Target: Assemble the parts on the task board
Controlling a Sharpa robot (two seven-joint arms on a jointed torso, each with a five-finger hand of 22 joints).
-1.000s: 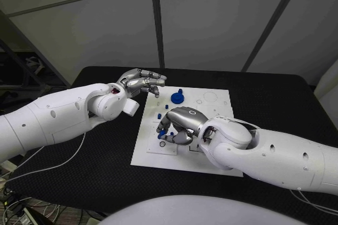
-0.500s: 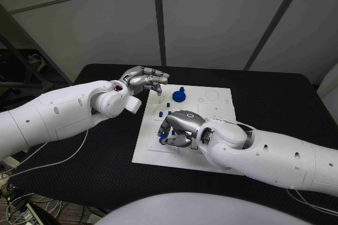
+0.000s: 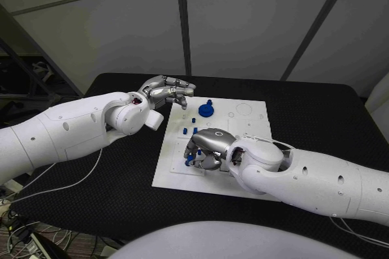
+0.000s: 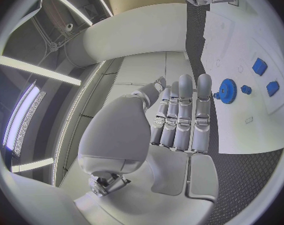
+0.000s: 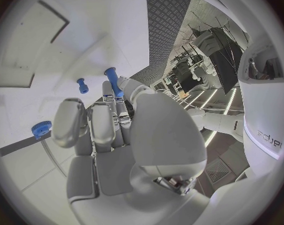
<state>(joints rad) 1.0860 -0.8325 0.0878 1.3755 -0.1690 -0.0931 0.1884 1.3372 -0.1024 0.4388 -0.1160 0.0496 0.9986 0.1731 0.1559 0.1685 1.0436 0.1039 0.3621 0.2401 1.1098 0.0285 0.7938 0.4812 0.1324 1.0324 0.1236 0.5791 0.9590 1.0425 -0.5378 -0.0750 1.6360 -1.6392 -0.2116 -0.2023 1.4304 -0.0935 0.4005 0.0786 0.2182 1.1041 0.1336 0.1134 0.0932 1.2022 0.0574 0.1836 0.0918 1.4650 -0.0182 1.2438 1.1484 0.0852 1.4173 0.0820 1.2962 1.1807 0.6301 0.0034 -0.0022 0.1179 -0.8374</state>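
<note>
Right hand (image 3: pixel 209 148) palm-down at frame centre over task board (image 3: pixel 243 183), pinching a blue peg (image 5: pixel 113 81); left hand (image 3: pixel 166 93) hovers upper left, fingers curled, holding nothing; blue gear (image 3: pixel 206 109) on board's upper part

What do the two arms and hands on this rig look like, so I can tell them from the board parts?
Both arms are glossy white rounded shells with small dark screw holes. The left hand and right hand are silver metal with segmented fingers and a smooth domed back. A red spot shows at the left wrist, a white tab hangs below it, and thin white cables trail under both arms.
</note>
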